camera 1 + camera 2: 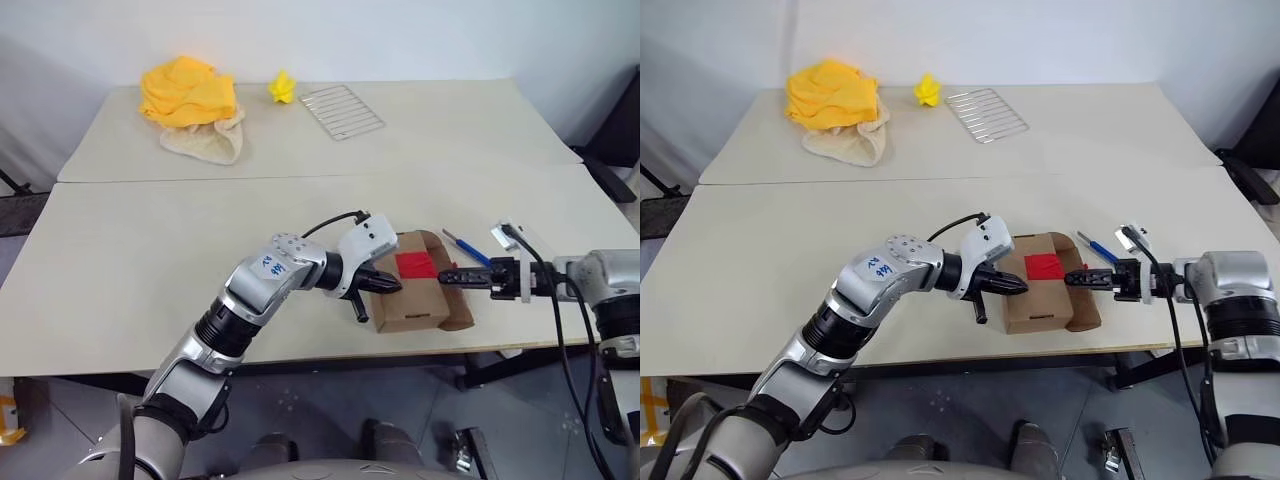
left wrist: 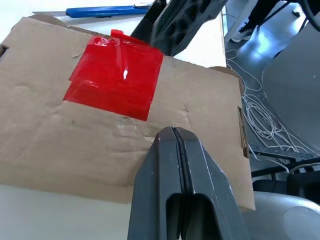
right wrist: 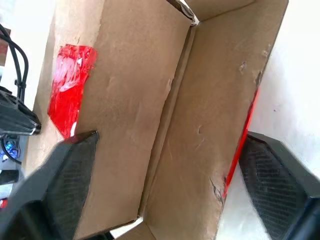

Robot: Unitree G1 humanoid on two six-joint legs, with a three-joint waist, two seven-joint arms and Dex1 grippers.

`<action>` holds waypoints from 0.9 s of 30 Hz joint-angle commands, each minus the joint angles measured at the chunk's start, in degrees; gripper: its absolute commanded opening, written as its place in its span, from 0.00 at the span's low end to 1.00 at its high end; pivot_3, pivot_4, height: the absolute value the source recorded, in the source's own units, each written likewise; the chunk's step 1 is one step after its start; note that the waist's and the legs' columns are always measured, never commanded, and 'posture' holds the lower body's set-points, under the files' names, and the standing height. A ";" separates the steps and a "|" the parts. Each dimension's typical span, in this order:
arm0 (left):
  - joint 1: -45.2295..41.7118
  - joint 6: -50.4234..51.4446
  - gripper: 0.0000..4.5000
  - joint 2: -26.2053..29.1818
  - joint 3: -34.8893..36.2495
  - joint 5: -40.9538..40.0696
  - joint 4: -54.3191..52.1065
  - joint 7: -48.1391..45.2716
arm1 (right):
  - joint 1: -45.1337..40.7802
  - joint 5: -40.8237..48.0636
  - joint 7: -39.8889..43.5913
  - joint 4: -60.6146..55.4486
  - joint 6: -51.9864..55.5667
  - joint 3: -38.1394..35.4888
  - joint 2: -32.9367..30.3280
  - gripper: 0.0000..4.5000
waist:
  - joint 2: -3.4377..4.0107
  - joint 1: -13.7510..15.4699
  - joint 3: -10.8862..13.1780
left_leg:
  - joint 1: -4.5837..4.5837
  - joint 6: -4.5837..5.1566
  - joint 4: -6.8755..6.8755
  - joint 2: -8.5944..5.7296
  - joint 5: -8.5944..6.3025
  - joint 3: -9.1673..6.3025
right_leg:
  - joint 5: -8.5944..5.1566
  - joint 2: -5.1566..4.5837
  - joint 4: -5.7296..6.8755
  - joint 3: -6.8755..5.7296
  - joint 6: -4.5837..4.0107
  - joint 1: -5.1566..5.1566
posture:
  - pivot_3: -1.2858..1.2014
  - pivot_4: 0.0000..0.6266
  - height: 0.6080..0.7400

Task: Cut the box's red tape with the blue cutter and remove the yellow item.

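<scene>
The cardboard box (image 1: 415,290) is sitting in the lower middle of the head views, at the near edge of the white table (image 1: 150,240), with its red tape (image 1: 416,265) patch facing up on the top panel. The left gripper (image 1: 390,284) is pressing against the box's left side, its 2 black fingers (image 2: 175,175) clenched together with nothing between them, tips resting on the cardboard just below the tape in the left wrist view. The right gripper (image 1: 447,276) is reaching in from the right of the frame, its jaws spread apart and straddling the box's loose side flap, 1 finger (image 3: 65,170) over the taped panel, without clamping it. The blue cutter (image 1: 465,247) is lying on the table just beyond the box's right end, untouched. In the upper left of the frame, an orange-yellow cloth heap (image 1: 187,90) is sitting on a beige cloth (image 1: 210,142), beside a small spiky yellow lump (image 1: 283,88) and a wire rack (image 1: 341,110). A small handwritten sticker on the left forearm (image 1: 270,266) is illegible.
</scene>
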 commanded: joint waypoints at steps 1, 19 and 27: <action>1.59 2.07 0.00 0.00 -2.45 0.26 0.45 0.17 | -0.26 -1.32 1.46 1.70 -0.62 2.60 1.87 0.63 | 0.00 0.00 0.00 | 0.00 0.00 -0.01 0.00 0.00 -0.01 | 0.00 0.00 0.00 0.00 0.00 0.00 | 0.52 0.24 1.00; 1.17 -1.36 0.00 -1.83 -2.51 1.23 4.43 0.80 | 2.42 -1.56 -7.65 -11.12 10.65 -2.40 -2.52 0.00 | 0.05 1.60 0.00 | -0.09 -0.01 0.00 -0.06 0.00 -0.01 | 0.00 -0.06 -0.04 0.00 0.00 -0.07 | 0.52 0.24 1.00; 0.99 -3.21 0.00 -3.17 -1.24 1.76 6.71 1.71 | -1.54 -2.08 -18.21 -19.26 24.01 -3.28 -5.45 0.00 | 0.15 2.17 0.04 | -0.15 0.00 0.00 -0.15 0.00 -0.03 | 0.00 -0.15 -0.08 -0.01 0.01 -0.08 | 0.52 0.24 1.00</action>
